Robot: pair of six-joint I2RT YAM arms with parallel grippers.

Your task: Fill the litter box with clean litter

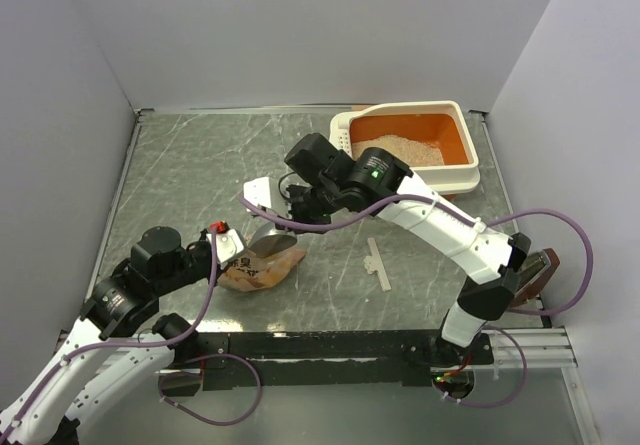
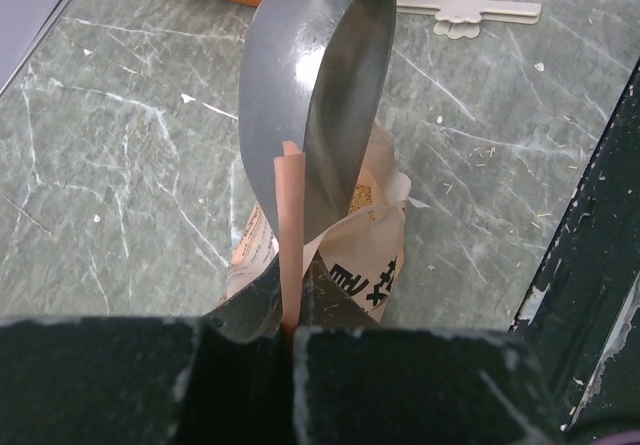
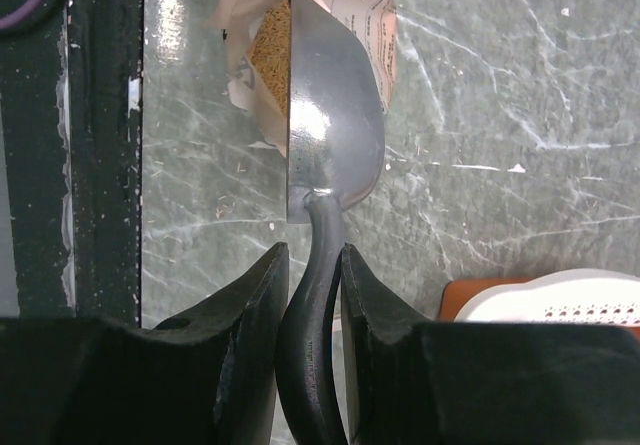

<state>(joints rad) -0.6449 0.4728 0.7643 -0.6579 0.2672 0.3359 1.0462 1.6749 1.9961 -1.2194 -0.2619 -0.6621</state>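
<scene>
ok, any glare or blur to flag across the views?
Left wrist: glare streak down the metal scoop, and the left gripper is a dark, defocused mass. Right wrist: bright highlight on the scoop bowl, glare patch on the table. Top external: even light, sharp.

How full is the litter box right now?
Partly full. A mound of pale litter covers the left part of the litter box, and bare orange floor shows on the right.
</scene>
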